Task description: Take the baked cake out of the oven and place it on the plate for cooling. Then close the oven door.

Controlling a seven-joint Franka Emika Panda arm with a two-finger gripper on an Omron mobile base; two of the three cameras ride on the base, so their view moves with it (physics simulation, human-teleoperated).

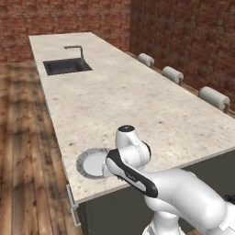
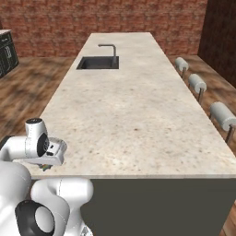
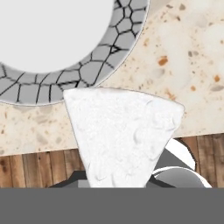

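You have a long stretch of bare tabletop (image 1: 128, 101) ahead, open from the near edge up to the sink (image 1: 66, 66) and its faucet (image 1: 75, 49) at the far end. The plate (image 1: 89, 163) sits at the near left corner, its centre free, with the arm's wrist just beside its rim. Three stools (image 1: 213, 97) line the right side, below tabletop level. Wooden floor (image 1: 23, 137) lies open on the left.
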